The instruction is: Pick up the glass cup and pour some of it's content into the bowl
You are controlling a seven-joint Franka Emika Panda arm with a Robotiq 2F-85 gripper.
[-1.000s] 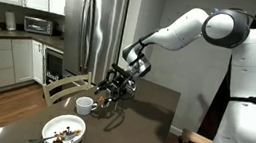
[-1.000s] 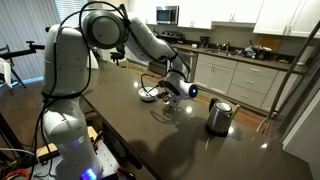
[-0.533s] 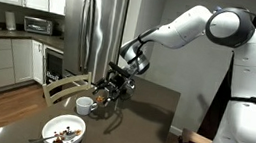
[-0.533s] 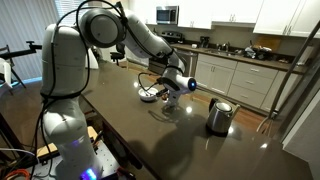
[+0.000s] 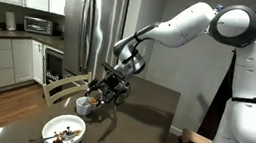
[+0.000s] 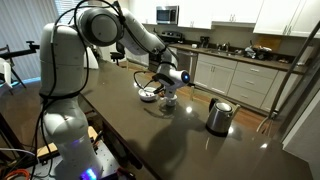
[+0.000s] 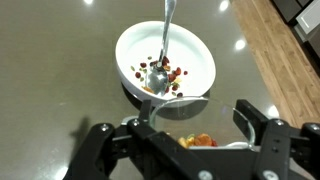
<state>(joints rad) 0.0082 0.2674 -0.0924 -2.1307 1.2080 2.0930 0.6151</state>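
In the wrist view my gripper point(image 7: 180, 135) is shut on the glass cup point(image 7: 185, 108), one finger on each side of it. Orange-brown content point(image 7: 192, 142) lies at its bottom. The cup's rim overlaps the near edge of the white bowl point(image 7: 130, 55), which holds dark food bits and a metal spoon point(image 7: 165, 30). In an exterior view the gripper point(image 5: 106, 87) hangs over the table just beyond the white mug point(image 5: 85, 105), and the bowl point(image 5: 48, 136) is nearer the table's front edge. The gripper point(image 6: 168, 88) also shows beside the bowl point(image 6: 146, 96).
A steel kettle point(image 6: 219, 116) stands on the dark table, to the right of the gripper. A wooden chair back point(image 5: 60, 87) rises at the table's far edge. Kitchen counters and a steel fridge point(image 5: 94, 26) stand behind.
The gripper with the glass cup has moved sideways across the table toward the mug and bowl. The bowl, mug and kettle have not moved.
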